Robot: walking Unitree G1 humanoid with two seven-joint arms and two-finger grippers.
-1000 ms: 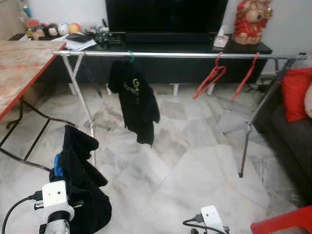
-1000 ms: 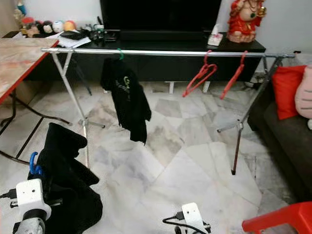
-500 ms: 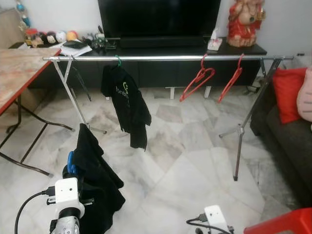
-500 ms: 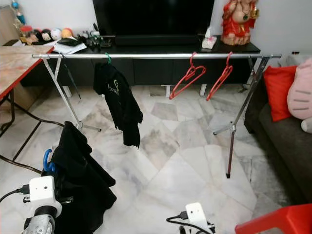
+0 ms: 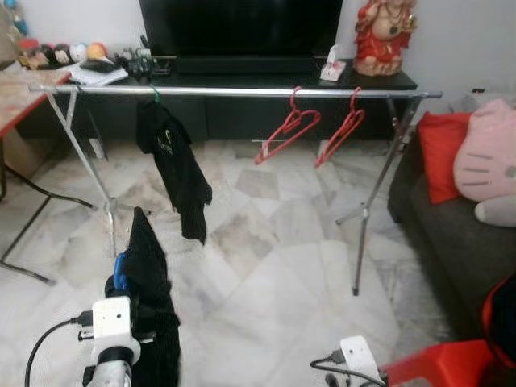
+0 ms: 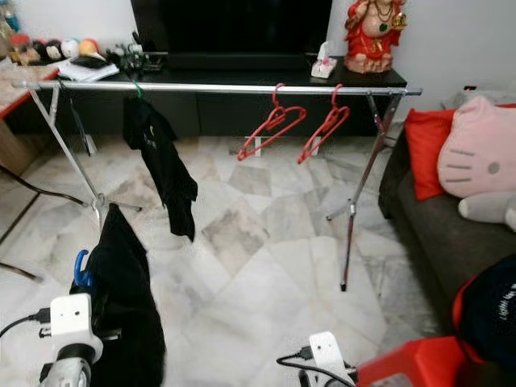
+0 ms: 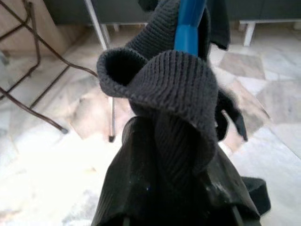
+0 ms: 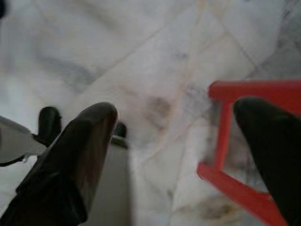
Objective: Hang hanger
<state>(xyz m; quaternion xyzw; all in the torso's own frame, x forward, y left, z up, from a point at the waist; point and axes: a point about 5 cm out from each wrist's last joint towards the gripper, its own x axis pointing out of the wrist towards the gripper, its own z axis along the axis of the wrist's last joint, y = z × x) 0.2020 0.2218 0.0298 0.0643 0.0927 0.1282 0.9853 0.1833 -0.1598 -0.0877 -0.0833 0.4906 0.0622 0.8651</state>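
A blue hanger [image 5: 119,271] carrying a black knit garment [image 5: 155,310] is held up low at my left by my left gripper [image 5: 122,293], which is shut on it; the cloth drapes over the fingers in the left wrist view, where the blue hanger [image 7: 189,26] rises above the folds. Across the room ahead runs a metal clothes rail [image 5: 242,92]. On it hang a black shirt [image 5: 173,161] on a green hanger and two bare red hangers [image 5: 288,129]. My right gripper [image 8: 181,141] is open, low over the marble floor.
A dark sofa [image 5: 459,242] with a red cushion [image 5: 435,153] and a pink plush pillow [image 5: 486,157] lines the right. A red stool [image 5: 443,367] stands at my lower right. A TV cabinet [image 5: 242,81] is behind the rail, and a table's legs [image 5: 24,234] are left.
The whole view has swung to the right, bringing more of the sofa and pink pillow into sight. The held garment now hangs narrower. Both grippers keep their state.
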